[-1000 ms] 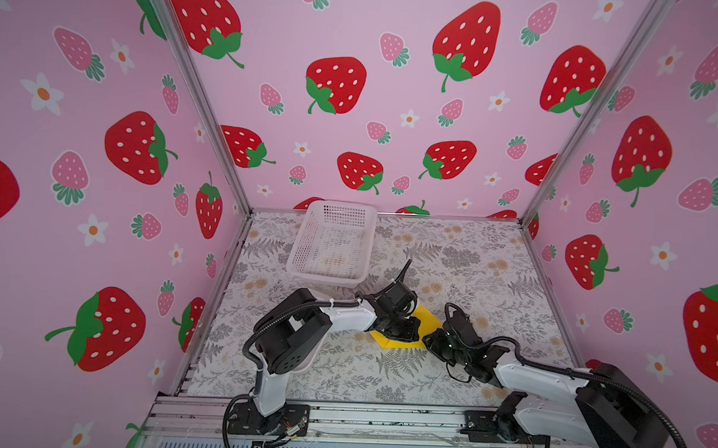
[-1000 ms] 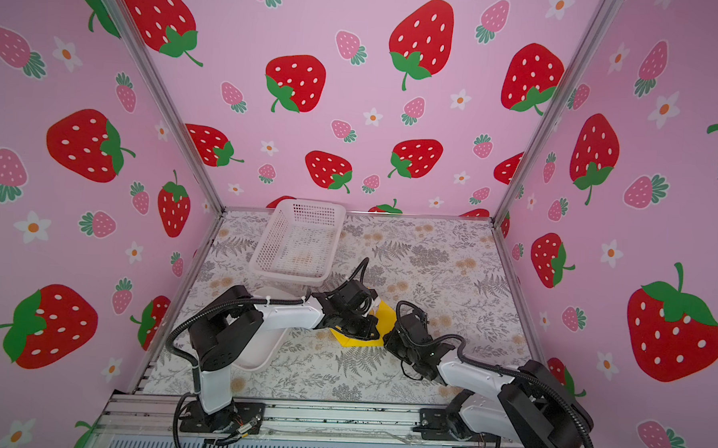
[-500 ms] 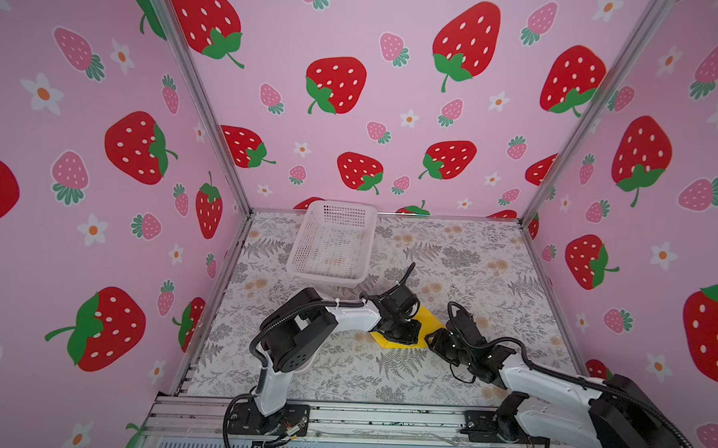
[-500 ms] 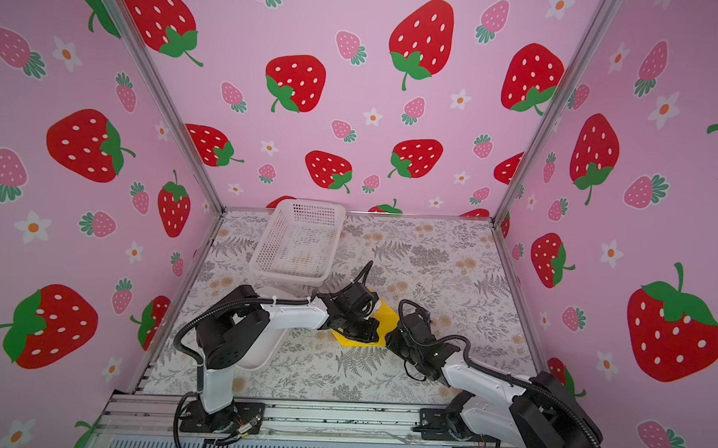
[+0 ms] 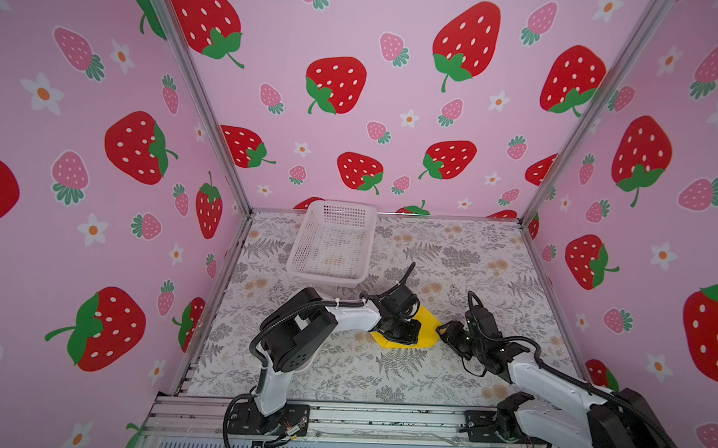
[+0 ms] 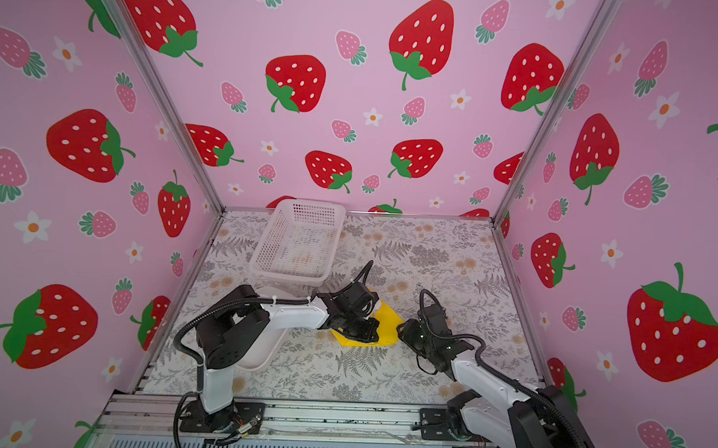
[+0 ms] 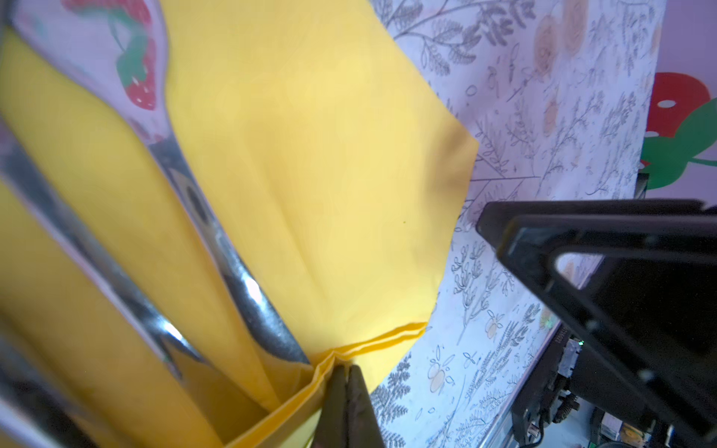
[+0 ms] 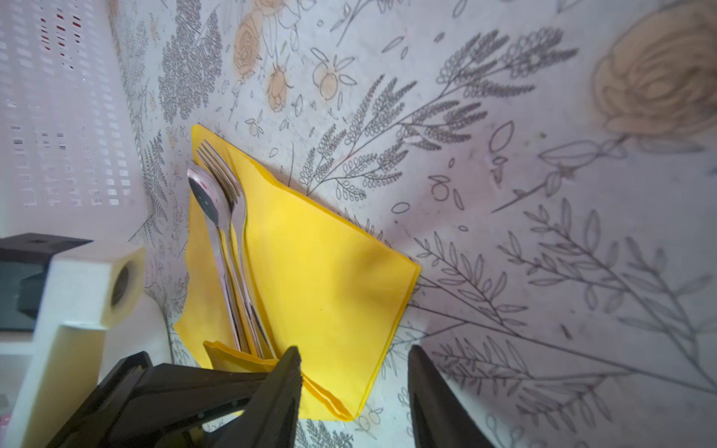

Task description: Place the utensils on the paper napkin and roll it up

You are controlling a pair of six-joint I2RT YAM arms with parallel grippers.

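Right wrist view: the paper napkin (image 8: 318, 279) lies on the floral worktop (image 8: 543, 232), near the white perforated basket (image 8: 58, 116). The utensils (image 8: 232, 248) rest on it side by side (a spoon head and a fork head are distinguishable). Their handle ends run under an upturned fold at one corner. The right fingers (image 8: 279, 388) stand apart, with a napkin corner between them; contact cannot be confirmed.

Left wrist view: the left fingers (image 7: 337, 407) are pressed together at the edge of that fold. Whether paper is caught between them cannot be told.

In a top view, the napkin (image 5: 428, 323) sits mid-worktop between the two arms, partly covered by the left wrist.
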